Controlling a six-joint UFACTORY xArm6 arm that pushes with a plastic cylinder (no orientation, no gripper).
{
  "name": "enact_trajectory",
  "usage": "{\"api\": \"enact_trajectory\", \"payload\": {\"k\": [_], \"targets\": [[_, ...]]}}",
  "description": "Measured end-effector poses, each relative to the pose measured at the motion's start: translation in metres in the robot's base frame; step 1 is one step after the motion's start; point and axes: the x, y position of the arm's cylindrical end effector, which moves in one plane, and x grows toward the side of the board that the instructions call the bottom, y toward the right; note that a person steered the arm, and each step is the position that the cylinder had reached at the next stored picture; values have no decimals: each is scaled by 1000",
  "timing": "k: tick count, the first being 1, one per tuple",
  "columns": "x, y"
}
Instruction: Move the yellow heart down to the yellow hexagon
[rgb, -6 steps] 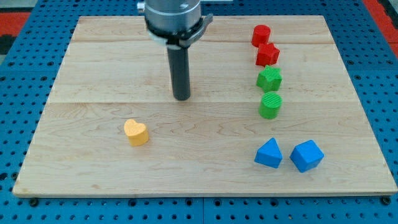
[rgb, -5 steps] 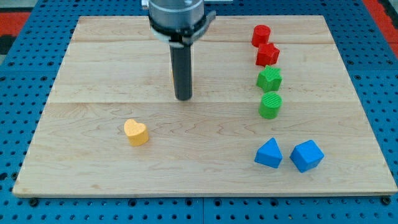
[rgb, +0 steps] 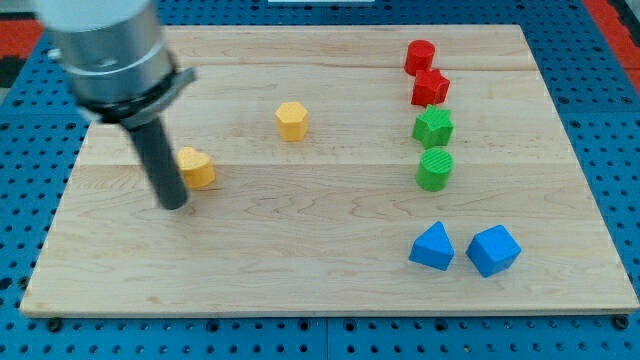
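The yellow heart (rgb: 198, 168) lies on the wooden board (rgb: 320, 270) at the view's left. The yellow hexagon (rgb: 291, 120) sits up and to the right of it, near the board's middle top. My tip (rgb: 174, 203) is on the board just left of and slightly below the heart, close to or touching its left side. The rod and arm above it rise toward the view's top left.
Along the view's right stand a red block (rgb: 420, 56), a red star (rgb: 431, 88), a green star (rgb: 433, 127) and a green cylinder (rgb: 435, 169). A blue triangle (rgb: 432, 246) and a blue block (rgb: 493, 250) sit at the bottom right.
My tip has moved from the board's middle to the left and downward. The yellow hexagon, hidden behind the rod before, now shows. The yellow heart has shifted up and left.
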Motion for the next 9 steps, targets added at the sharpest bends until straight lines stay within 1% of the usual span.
{"api": "enact_trajectory", "payload": {"k": [1,2,3,4,5,7,8,9], "targets": [[-28,-25],[-56,2],[-51,50],[-45,71],[-35,81],[-44,124],[-43,117],[34,117]]}}
